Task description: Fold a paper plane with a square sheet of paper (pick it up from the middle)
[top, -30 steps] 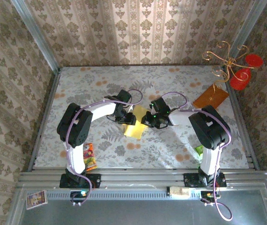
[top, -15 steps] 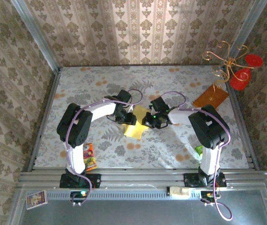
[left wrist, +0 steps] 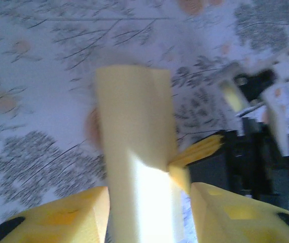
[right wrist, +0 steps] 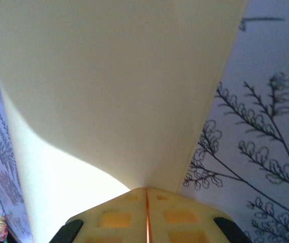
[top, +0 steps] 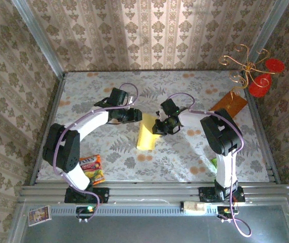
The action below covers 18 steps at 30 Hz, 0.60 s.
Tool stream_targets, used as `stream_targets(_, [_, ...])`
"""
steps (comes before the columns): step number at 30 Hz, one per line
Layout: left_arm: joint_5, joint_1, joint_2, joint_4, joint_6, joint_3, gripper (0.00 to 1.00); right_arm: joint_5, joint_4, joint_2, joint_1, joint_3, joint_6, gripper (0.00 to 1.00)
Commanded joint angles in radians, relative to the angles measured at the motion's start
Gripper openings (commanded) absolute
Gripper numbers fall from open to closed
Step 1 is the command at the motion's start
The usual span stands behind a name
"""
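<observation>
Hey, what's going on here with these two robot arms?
Two arms are working a yellow sheet of paper in the middle of the floral table, partway into folding a plane. The right gripper is shut on the sheet's edge; the sheet looks folded or curled into a narrow strip. The left gripper is open, its fingers raised above the sheet and clear of it. No pointed plane shape yet.

Folded yellow paper, right claw at edge

two robot arms, one yellow sheet of paper, one orange board upper right, two red discs, one green packet lower right, one card lower left.
</observation>
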Motion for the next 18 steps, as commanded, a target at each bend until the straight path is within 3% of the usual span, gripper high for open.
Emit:
stream_targets(1, [0.107, -0.041, 0.069, 0.058, -0.084, -0.010, 0.34, 0.082, -0.157, 0.096, -0.011, -0.022, -0.096, 0.10])
stream_targets(8, [0.148, -0.071, 0.191, 0.007, -0.100, 0.048, 0.06, 0.083, -0.147, 0.103, -0.011, -0.041, -0.073, 0.10])
stream_targets(18, [0.155, -0.037, 0.254, -0.003, -0.069, 0.031, 0.00, 0.126, -0.183, 0.120, -0.011, -0.045, -0.049, 0.10])
